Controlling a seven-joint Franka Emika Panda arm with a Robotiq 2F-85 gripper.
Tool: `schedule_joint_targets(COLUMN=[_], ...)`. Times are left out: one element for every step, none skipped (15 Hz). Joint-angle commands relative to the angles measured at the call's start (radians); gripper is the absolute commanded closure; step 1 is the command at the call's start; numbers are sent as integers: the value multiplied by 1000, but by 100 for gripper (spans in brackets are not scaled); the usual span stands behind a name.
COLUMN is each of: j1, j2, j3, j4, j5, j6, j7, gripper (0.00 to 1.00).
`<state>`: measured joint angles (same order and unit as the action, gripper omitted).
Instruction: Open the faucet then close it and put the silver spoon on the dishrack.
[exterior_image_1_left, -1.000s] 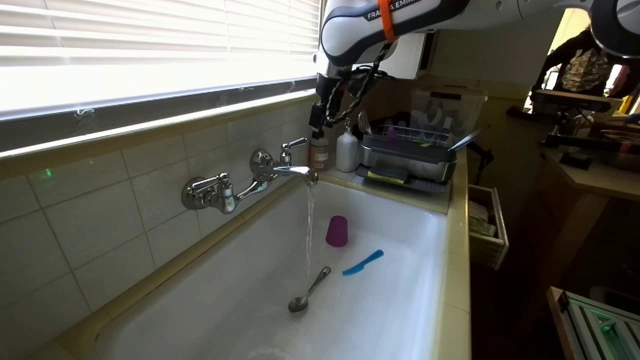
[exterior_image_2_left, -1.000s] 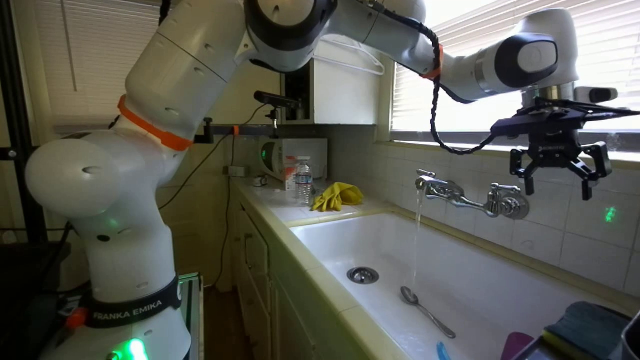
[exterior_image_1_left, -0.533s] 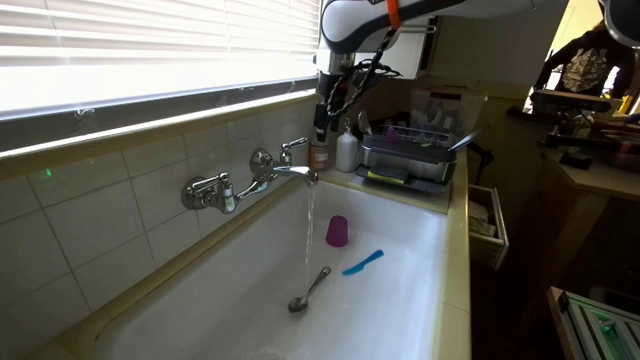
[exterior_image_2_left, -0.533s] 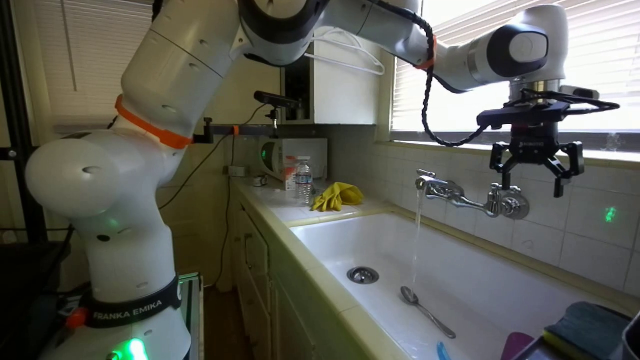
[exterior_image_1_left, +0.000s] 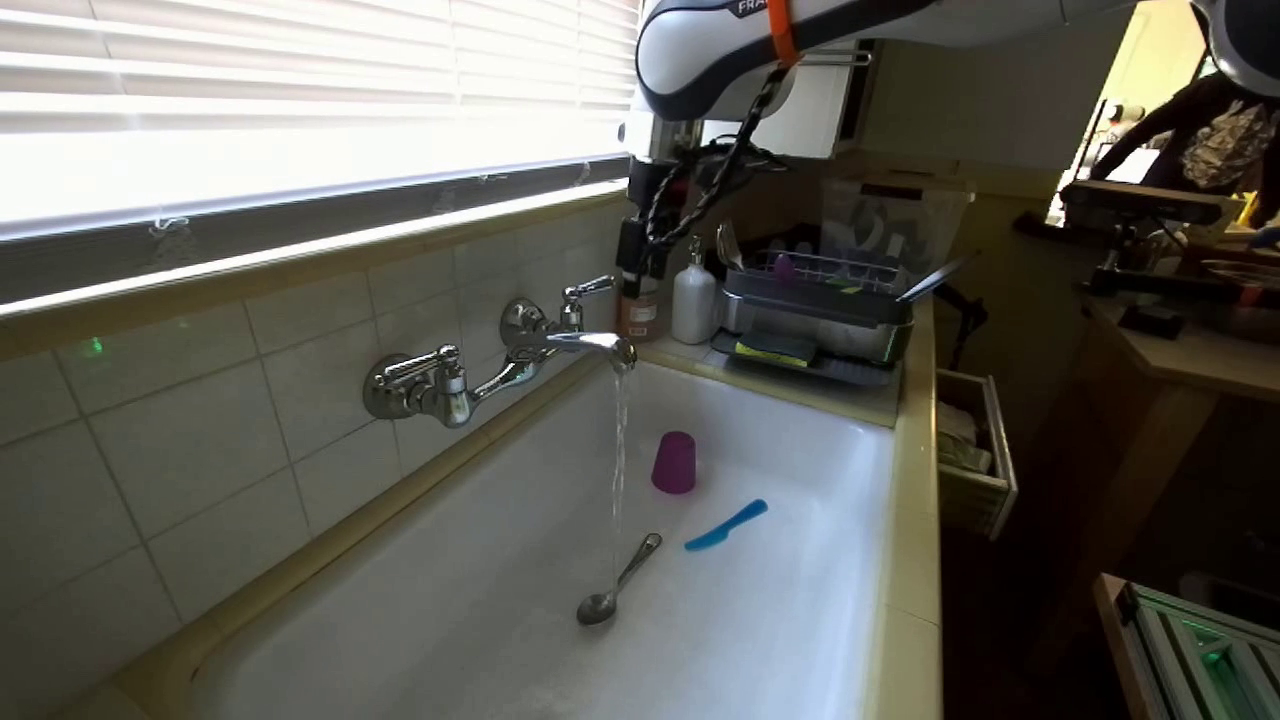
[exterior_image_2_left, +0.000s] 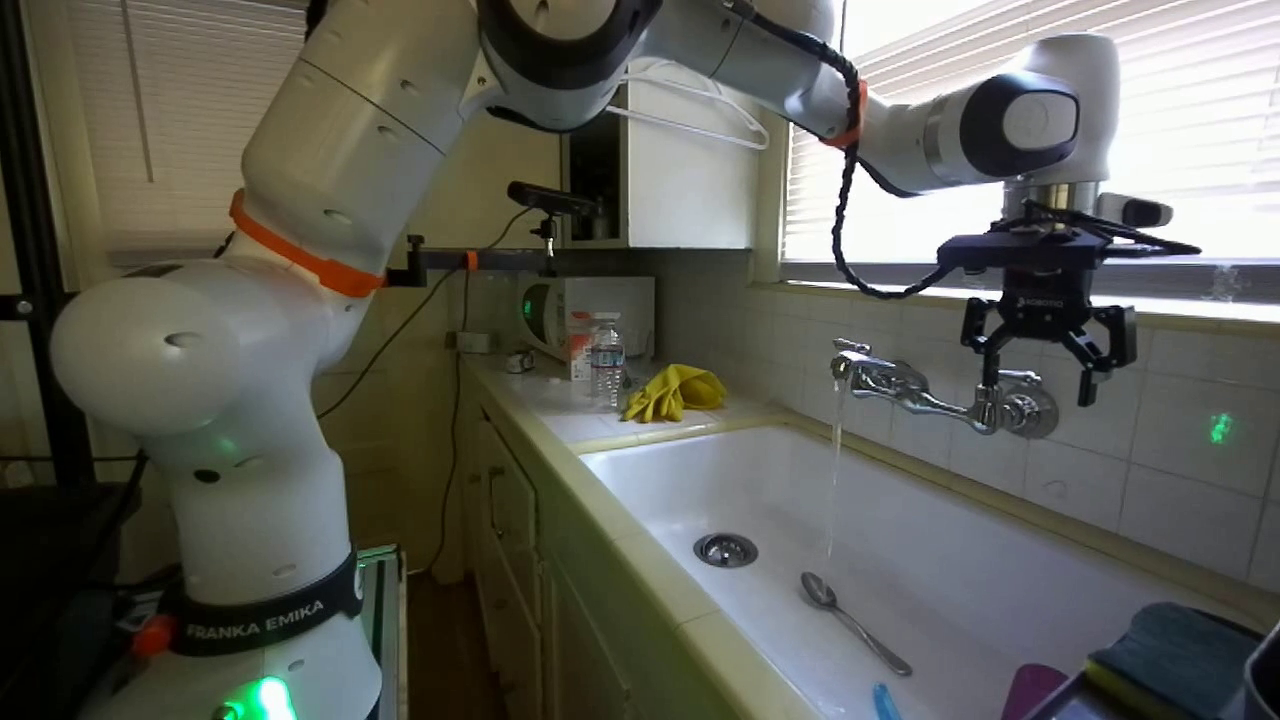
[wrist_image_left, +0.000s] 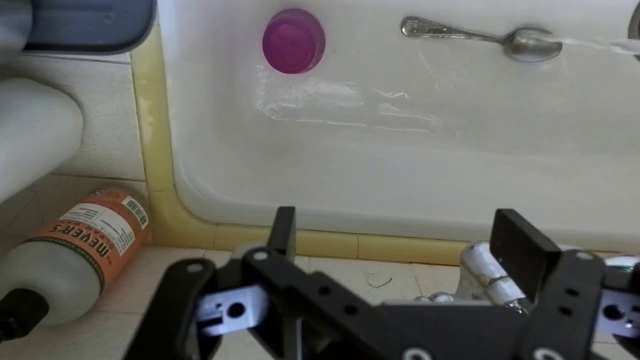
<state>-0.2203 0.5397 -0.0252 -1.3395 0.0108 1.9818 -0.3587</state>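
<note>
The chrome faucet (exterior_image_1_left: 590, 342) is on the tiled wall, with water running from its spout in both exterior views (exterior_image_2_left: 940, 403). My gripper (exterior_image_2_left: 1038, 386) is open and empty near the faucet's far-end knob handle. In the wrist view the fingers (wrist_image_left: 392, 220) are wide apart, with part of the faucet (wrist_image_left: 485, 272) beside and below the right finger; contact cannot be told. The silver spoon (exterior_image_1_left: 635, 567) lies in the sink, its bowl by the water stream; it also shows in the wrist view (wrist_image_left: 475, 36). The dark gray dishrack (exterior_image_1_left: 815, 302) stands at the sink's far end.
A purple cup (exterior_image_1_left: 675, 463) and a blue utensil (exterior_image_1_left: 727, 526) lie in the sink. A white pump bottle (exterior_image_1_left: 694, 305) and an orange-labelled bottle (wrist_image_left: 102, 225) stand near the gripper. The window sill runs above the faucet. Yellow gloves (exterior_image_2_left: 680, 392) lie on the counter.
My gripper has moved lower and along the wall towards the faucet's handle, and stays open. Water keeps running; the spoon has not moved.
</note>
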Motion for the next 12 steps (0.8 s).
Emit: schedule_joint_targets(j1=[-2,-2,-1,-1,-1,-3,-3,-3,-2,-3,-3,-1], j2=[-32,-33,-34,-33,-32,-30,-27,-22,-16,-14,-12,-9], j3=[6,7,7,8,9,12,13,12,12,12,13,12], j4=[-62,-65,-67,-68,-68,-68,-70,-68,-71,-75,-80,-87], j5=[31,34,38,41,44,55,63,70,74,81,87,89], j6=[40,42,44,49,57,75,97,118,148,175,204,245], j7=[-5,-6,-6,-6,-5,-2,2,4,5,9,16,17], gripper=[0,0,0,0,0,0,0,0,0,0,0,0])
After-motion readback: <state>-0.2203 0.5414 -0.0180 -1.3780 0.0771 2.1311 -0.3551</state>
